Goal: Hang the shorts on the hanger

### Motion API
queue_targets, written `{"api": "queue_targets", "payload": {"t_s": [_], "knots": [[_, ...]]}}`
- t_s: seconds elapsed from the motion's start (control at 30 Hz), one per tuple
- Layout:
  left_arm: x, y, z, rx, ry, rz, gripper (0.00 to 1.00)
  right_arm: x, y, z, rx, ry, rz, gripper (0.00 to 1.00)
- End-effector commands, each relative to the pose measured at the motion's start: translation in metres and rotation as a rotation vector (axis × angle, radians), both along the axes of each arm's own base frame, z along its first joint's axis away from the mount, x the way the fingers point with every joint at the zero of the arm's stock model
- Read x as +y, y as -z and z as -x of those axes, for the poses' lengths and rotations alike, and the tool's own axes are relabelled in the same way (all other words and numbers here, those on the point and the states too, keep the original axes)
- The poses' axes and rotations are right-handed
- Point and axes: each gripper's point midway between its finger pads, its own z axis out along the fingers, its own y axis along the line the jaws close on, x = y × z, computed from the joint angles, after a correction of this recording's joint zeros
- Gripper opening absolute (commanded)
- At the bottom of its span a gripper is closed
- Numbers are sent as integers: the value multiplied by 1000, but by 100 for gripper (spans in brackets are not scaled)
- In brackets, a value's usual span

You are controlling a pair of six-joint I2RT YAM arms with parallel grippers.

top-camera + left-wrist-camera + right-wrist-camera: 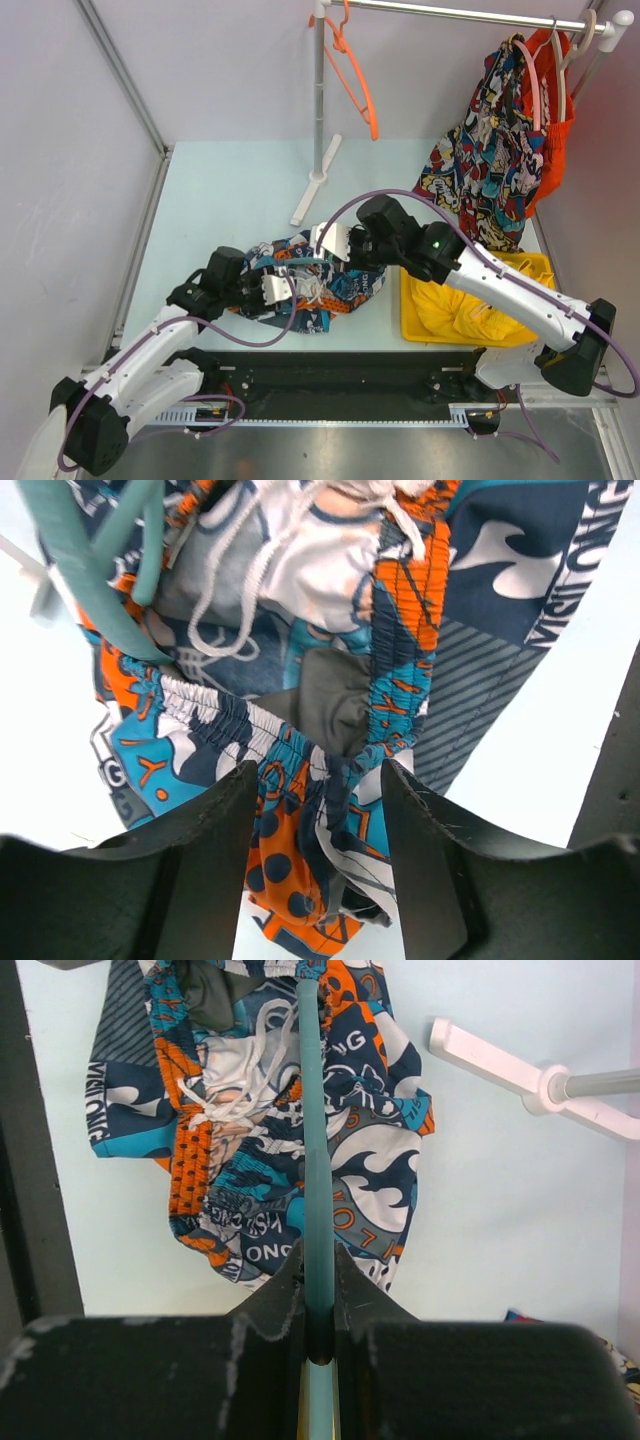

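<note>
On my worktop, the shorts lie bunched between both arms. My right end effector is clamped on the hanger; my left end effector is spread wide, straddling the elastic waistband, gripping nothing.

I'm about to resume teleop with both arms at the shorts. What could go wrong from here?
1. The right gripper pinches only the thin teal plastic hanger bar; a pull may twist or slip it.
2. The left gripper is open astride the elastic waistband of the navy, teal and orange cartoon-print shorts; closing may grab only a fold.
3. The white drawstring lies loose near the hanger and could snag.
</note>
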Motion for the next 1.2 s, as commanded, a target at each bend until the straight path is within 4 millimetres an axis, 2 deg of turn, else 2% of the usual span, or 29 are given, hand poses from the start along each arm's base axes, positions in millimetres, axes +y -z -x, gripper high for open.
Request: {"api": "queue_targets", "payload": {"t_s": [0.0,0.1,0.13,0.27,0.4,0.47,0.77,1.0,1.17], "knots": [[6,13,1,2,6,-44,57,-3,-27,12,-14,-27,-89,0],[8,18,1,8,7,-61,45,-8,-26,21,8,-57,-76,0],[8,16,0,3,3,-55,36,-8,-23,26,27,-74,-72,0],[0,-1,-1,-21,13,-3,19,-8,-20,41,69,-129,-71,0],[-1,-9,2,-15,22,4,1,-9,-6,54,124,-163,-35,0],[-1,-13,2,-19,23,7,0,-10,-1,56,125,-165,-27,0],[-4,-36,5,-43,23,49,0,4,6,43,93,-144,-49,0],[-9,-50,7,-28,19,90,0,26,0,38,78,-165,-128,0],[-13,-69,6,-44,17,125,0,39,-8,34,77,-144,-199,0]]}}
